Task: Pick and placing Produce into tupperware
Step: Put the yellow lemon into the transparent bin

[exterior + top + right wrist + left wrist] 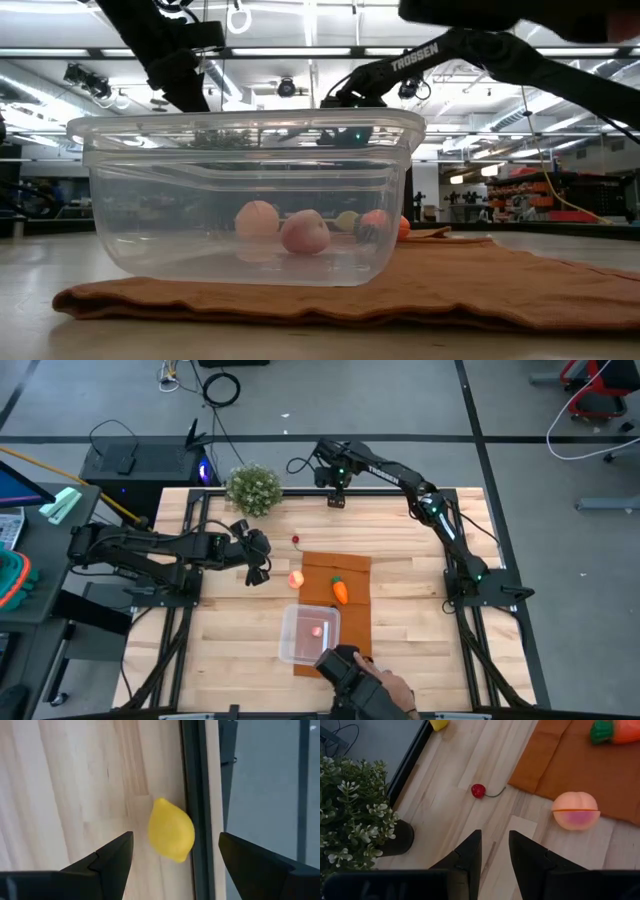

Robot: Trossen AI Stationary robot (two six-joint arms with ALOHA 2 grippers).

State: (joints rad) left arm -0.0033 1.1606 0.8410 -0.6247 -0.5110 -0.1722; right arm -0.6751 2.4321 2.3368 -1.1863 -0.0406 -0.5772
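The yellow lemon point(171, 830) lies on the wood at the table's far edge, against the dark rail. My right gripper point(176, 836) hangs open above it, pointing steeply down, one finger on either side and clear of it. The clear tupperware point(308, 633) stands on the brown-orange mat point(350, 570) near the front, with a pink piece point(318, 628) inside. An orange carrot point(341, 592) lies on the mat, and a peach-like fruit point(576, 810) lies beside the mat's left edge. A small red piece point(478, 790) lies on the wood. My left gripper point(495, 834) hovers narrowly open, holding nothing.
A bushy potted plant point(252, 488) stands at the far left, close to my left gripper. At the table's near edge there are a dark object point(342, 665) and a person's hand point(392, 690), just in front of the tupperware. Bare wood lies right of the mat.
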